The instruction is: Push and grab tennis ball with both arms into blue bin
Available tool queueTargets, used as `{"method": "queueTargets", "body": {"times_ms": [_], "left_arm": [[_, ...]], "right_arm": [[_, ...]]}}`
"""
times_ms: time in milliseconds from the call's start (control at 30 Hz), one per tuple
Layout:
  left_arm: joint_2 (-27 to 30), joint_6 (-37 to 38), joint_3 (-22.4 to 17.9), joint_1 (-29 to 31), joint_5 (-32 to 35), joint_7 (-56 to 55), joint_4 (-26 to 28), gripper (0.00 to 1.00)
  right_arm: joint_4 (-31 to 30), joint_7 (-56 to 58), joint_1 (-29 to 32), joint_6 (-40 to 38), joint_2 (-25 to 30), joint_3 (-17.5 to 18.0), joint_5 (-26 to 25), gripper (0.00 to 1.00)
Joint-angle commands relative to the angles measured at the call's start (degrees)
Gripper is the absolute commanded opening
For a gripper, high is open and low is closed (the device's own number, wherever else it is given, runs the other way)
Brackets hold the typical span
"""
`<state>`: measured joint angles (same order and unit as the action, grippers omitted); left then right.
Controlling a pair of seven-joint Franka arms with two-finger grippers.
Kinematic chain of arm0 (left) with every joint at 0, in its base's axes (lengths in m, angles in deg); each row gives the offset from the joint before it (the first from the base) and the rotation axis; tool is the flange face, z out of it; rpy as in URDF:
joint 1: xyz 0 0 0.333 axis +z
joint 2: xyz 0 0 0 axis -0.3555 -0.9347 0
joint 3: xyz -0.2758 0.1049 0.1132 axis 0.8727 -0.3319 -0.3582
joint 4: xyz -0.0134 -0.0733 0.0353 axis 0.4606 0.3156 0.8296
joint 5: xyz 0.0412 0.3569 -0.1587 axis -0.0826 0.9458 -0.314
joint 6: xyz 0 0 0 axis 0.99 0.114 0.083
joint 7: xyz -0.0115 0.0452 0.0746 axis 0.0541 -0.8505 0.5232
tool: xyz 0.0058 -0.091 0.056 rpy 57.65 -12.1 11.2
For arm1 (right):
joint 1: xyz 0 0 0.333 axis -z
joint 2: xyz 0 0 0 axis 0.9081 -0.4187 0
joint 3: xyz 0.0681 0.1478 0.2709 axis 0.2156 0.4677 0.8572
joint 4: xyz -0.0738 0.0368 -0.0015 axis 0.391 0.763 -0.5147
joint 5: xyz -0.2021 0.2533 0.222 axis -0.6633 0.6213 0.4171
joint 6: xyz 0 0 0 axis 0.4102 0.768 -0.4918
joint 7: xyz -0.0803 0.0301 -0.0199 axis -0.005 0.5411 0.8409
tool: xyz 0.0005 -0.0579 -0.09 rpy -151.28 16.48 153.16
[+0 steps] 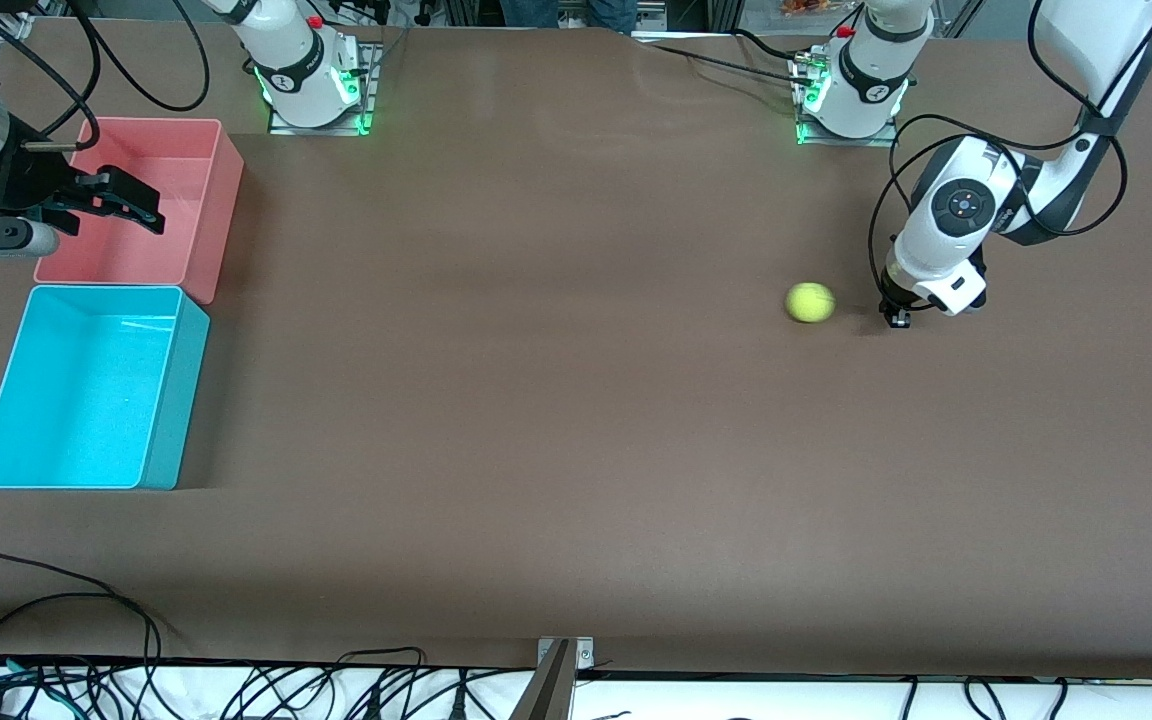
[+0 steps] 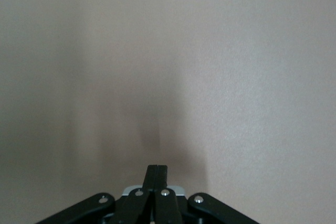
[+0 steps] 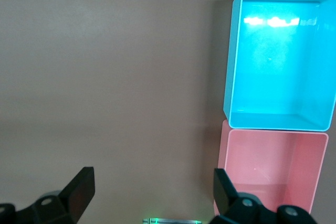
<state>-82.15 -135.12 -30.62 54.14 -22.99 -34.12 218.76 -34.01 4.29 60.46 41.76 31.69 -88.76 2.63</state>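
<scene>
Brown counter (image 1: pixel 556 400) from the front: the tennis ball (image 1: pixel 810 302) lies just beside the left hand (image 1: pixel 898 318), fingers pressed together, empty. Right hand (image 1: pixel 121 200), spread wide and empty, hangs over the pink bin (image 1: pixel 221 190); its arm is cut off. Blue bin (image 1: pixel 176 400) sits nearer the camera. Left wrist: the closed fingers (image 2: pixel 156 174) over bare counter, ball hidden. Right wrist: both bins touching.

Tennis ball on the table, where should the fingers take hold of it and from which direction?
Grip the tennis ball across its middle, coming straight down from above. It is round, so no side is better, and it sits alone on the brown table with open space all round.
</scene>
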Motion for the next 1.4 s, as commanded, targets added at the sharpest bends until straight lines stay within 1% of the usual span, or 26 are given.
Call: {"method": "queueTargets", "body": {"times_ms": [0, 133, 200, 333, 467, 667, 800, 933, 1167, 1367], "left_arm": [[0.39, 0.94, 0.0, 4.29, 1.21, 5.32, -1.89, 0.0], [0.49, 1.3, 0.0, 5.44, 1.21, 8.94, -2.69, 0.0], [0.4, 2.26, 0.0, 6.15, 1.12, 11.57, -4.09, 0.0], [0.31, 7.35, 0.09, 6.94, 0.68, 18.42, -7.95, 0.0], [0.13, 14.02, 0.09, 6.85, -4.84, 28.95, -13.92, 0.0], [0.22, 28.26, 0.0, 6.94, -14.69, 50.4, -25.52, 0.0], [0.13, 35.03, 0.0, 6.94, -17.25, 58.94, -32.38, 0.0], [0.22, 39.96, 0.35, 6.15, -18.12, 64.74, -37.57, 0.0], [0.13, 46.99, 0.97, 5.8, -23.92, 76.52, -46.45, 0.0], [0.05, 49.63, 2.72, 4.83, -24.1, 84.17, -51.72, 0.0]], "right_arm": [[-0.02, -0.23, -0.13, -0.91, 0.89, -0.16, 0.69, 1.0], [-0.02, -0.23, -0.13, -1.0, 0.8, -0.16, 0.69, 1.0], [-0.11, -0.23, -0.13, -1.0, 0.89, -0.16, 0.69, 1.0], [-0.02, -0.23, -0.13, -1.35, 0.8, -0.16, 0.69, 1.0], [-0.02, -0.23, -0.13, -1.35, 0.8, -0.16, 0.69, 1.0], [-0.02, -0.23, -0.13, -1.35, 0.89, -0.25, 0.77, 1.0], [-0.02, -0.23, -0.13, -1.35, 0.8, -0.16, 0.69, 1.0], [-0.02, -0.23, -0.13, -1.35, 0.8, -0.16, 0.69, 1.0], [-0.02, -0.23, -0.13, -1.35, 0.8, -0.16, 0.69, 1.0], [-0.02, -0.23, -0.13, -1.35, 0.8, -0.16, 0.69, 1.0]]}}
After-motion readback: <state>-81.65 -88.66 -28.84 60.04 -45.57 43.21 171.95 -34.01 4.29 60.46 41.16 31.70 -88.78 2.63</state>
